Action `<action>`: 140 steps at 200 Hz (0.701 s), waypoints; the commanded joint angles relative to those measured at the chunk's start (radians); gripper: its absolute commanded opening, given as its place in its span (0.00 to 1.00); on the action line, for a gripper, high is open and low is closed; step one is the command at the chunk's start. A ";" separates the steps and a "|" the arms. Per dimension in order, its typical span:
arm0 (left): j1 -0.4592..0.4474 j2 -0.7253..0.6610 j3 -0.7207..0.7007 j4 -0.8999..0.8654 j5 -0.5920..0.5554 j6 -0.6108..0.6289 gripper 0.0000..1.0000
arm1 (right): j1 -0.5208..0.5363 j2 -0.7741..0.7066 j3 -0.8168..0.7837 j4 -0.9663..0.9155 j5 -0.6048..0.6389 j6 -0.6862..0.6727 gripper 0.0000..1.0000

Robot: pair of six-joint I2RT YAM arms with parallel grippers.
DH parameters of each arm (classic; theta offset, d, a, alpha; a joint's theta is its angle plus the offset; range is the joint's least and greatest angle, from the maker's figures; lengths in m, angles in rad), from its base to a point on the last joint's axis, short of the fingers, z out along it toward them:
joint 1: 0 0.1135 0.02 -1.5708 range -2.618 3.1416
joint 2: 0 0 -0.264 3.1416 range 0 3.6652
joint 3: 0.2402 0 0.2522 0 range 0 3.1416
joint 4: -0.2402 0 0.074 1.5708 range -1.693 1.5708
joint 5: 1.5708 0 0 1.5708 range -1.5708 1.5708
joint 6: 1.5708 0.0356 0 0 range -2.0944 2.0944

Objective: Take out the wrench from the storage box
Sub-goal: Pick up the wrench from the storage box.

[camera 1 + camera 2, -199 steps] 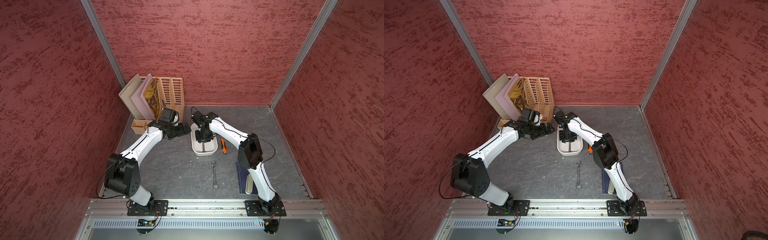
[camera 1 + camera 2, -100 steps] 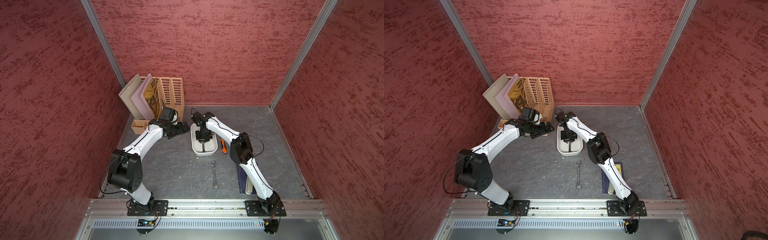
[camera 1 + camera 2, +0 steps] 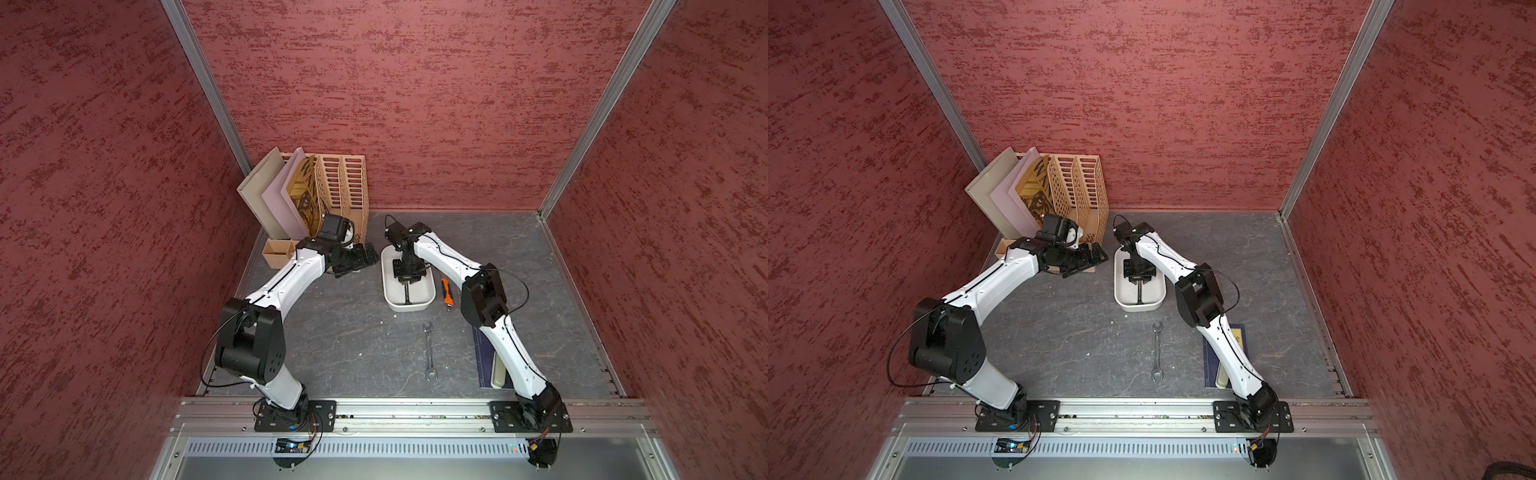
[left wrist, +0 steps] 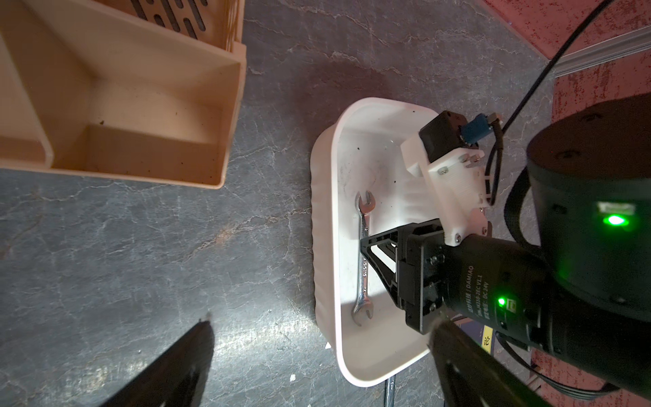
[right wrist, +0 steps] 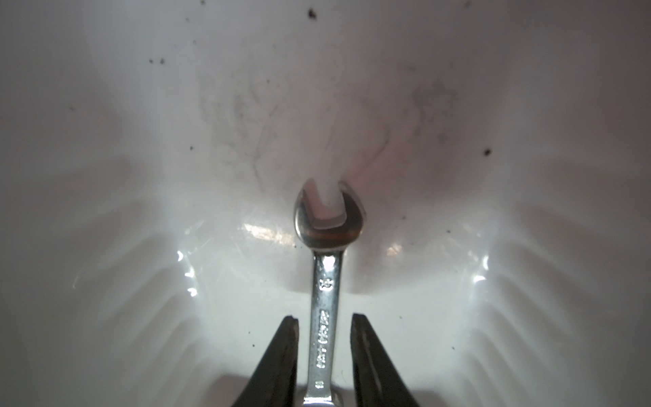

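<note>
Grey marbled tabletop (image 3: 332, 332) carries the white storage box (image 3: 409, 306), the wrench (image 5: 326, 299) lying flat inside it. Right gripper (image 5: 324, 319) dips into the box, fingers straddling the shank, unclamped, aligned to pinch its narrow sides. Left gripper (image 3: 368, 258) hangs spread wide beside the box.

Overhead stereo pair (wrist cameras close)

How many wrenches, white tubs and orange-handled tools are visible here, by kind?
Wrenches: 2, namely the boxed wrench and the loose wrench
White storage box: 1
Orange-handled tool: 1
Total: 4
</note>
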 commanded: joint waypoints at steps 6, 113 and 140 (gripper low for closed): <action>0.008 0.020 0.023 0.016 0.016 0.004 1.00 | -0.007 0.033 -0.022 0.025 -0.009 0.013 0.28; 0.014 0.020 0.019 0.021 0.021 0.004 1.00 | 0.002 0.007 -0.156 0.098 0.037 0.050 0.13; 0.015 0.014 0.016 0.021 0.022 0.006 1.00 | 0.002 -0.011 -0.143 0.100 0.038 0.055 0.11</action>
